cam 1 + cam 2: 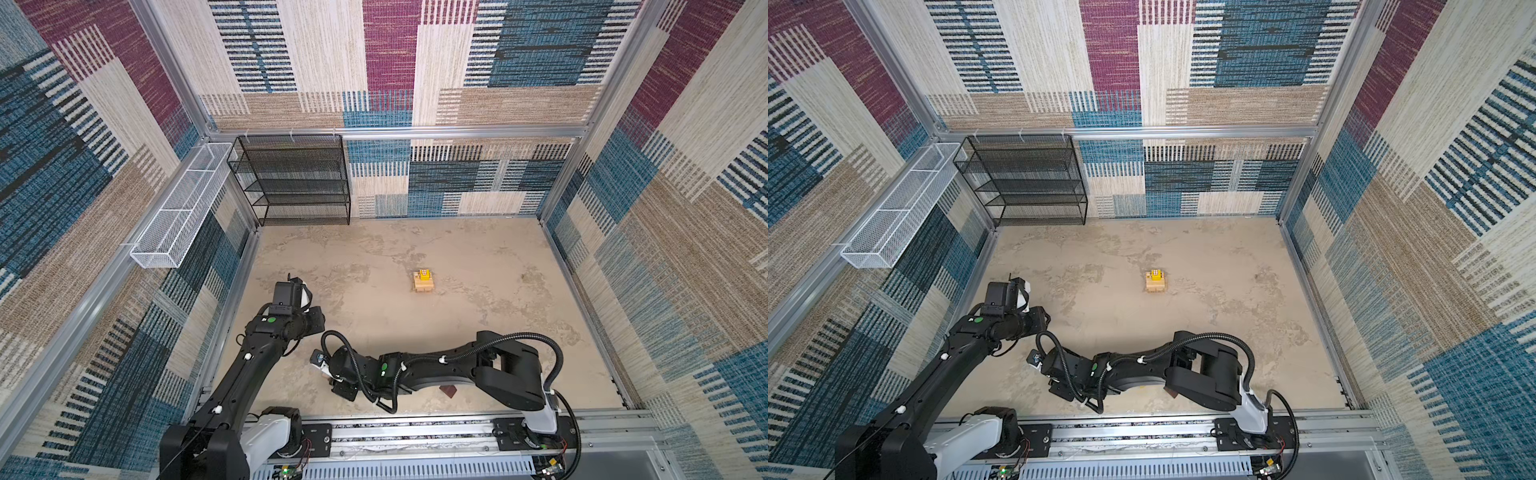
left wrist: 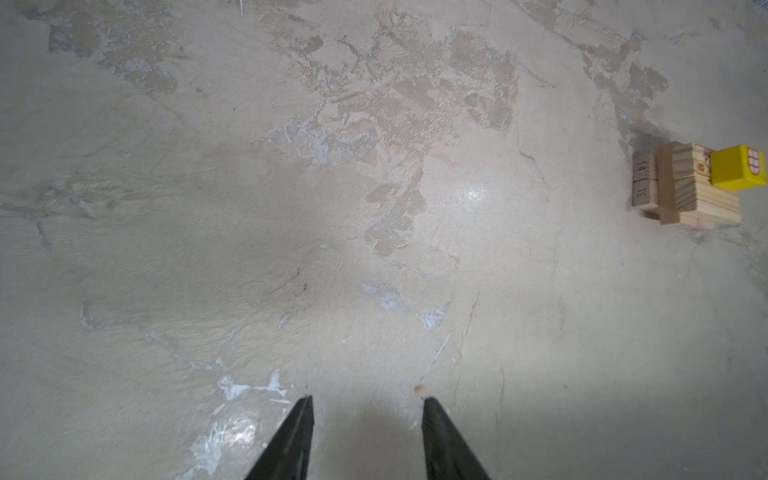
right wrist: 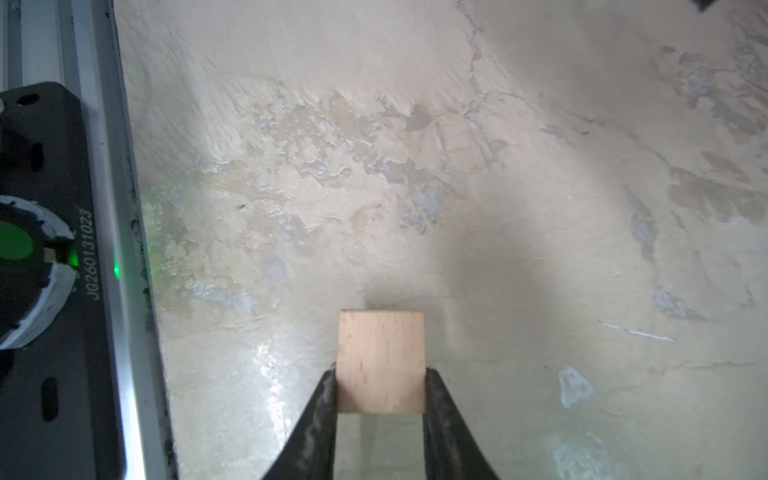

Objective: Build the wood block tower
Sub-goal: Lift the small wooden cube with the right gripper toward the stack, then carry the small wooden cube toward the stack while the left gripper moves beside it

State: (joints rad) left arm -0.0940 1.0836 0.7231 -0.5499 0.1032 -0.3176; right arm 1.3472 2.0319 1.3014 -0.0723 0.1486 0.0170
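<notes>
My right tool (image 3: 380,370) is clamped on the tan cube (image 3: 380,349), seemingly just clear of the tabletop (image 1: 478,291) by the rail (image 3: 129,353), my left tool (image 2: 368,401) stands apart and empty, and next I must carry the cube to the tower (image 1: 423,283) mid-tabletop and seat it squarely.

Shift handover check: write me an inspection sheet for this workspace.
Surface: patchy beige table.
Job's things: low tower mid-table, yellow cube on top; brown block loose beside the right arm.
Clutter: tiny speck on the table.
Grippers: left gripper open, empty; right gripper shut on a tan block.
Cables: black hose looped along the right arm.
Surroundings: black mesh shelf, white wire basket, patterned walls.
</notes>
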